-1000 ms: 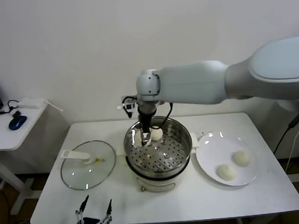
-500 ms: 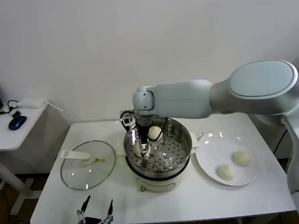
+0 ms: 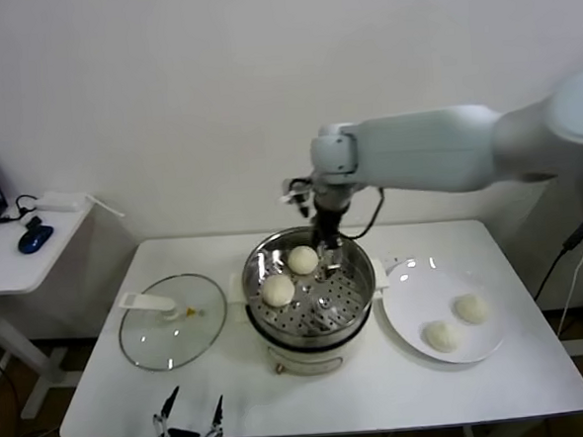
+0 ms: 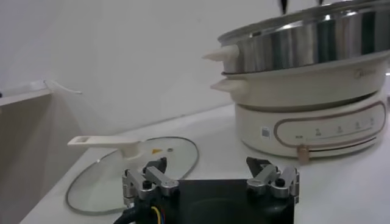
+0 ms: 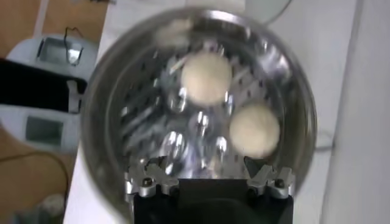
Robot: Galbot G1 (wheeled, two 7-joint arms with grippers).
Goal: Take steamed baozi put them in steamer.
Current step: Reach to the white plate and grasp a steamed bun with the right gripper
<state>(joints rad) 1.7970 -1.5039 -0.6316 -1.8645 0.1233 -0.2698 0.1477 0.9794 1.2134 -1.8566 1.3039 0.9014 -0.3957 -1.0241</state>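
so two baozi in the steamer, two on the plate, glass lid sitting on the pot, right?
Not quite: the glass lid is off the pot, lying flat on the table on the robot's left of the steamer, as the head view shows. The rest holds: two baozi in the steamer, two on the plate.

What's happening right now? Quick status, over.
Right hand open, empty, above steamer. Two baozi inside, two on plate. Left hand parked, open. Nothing blocking.
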